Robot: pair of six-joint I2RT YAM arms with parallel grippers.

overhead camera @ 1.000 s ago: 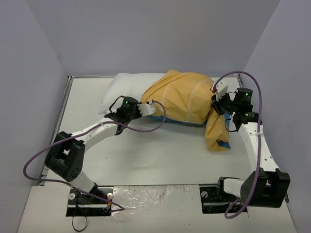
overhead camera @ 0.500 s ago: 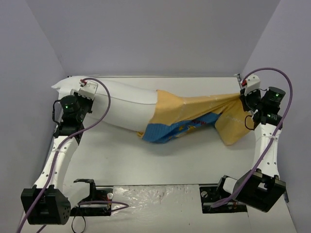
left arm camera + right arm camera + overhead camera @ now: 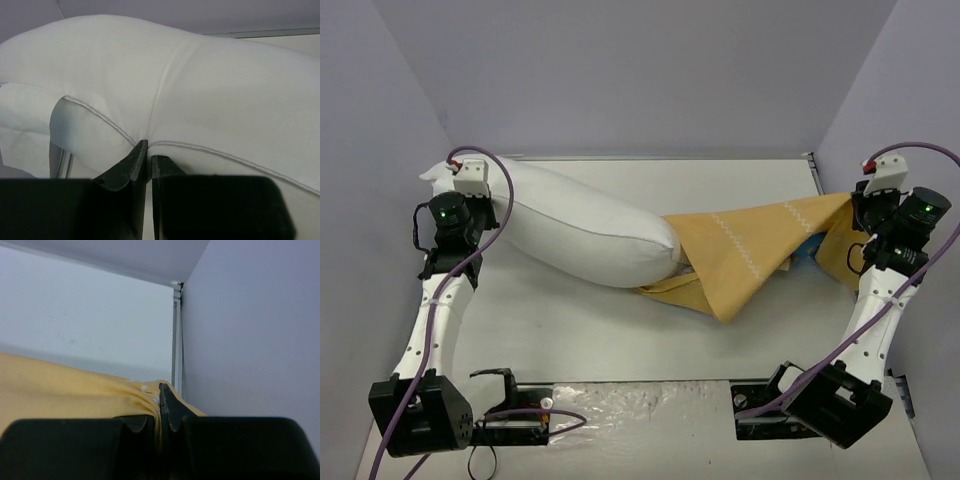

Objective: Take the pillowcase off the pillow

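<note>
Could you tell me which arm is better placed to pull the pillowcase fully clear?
Probably right: the right gripper is shut on the pillowcase, which barely overlaps the pillow; the left gripper just anchors it.

white arm links (image 3: 430,320), black joints (image 3: 420,418), green leds (image 3: 444,212), purple cables (image 3: 509,195), black-fingered left hand (image 3: 149,157)

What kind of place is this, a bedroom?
Probably a robot test booth, not a bedroom: plain purple walls box in a white table, and a left arm and right arm bolted there hold a pillow and pillowcase.
</note>
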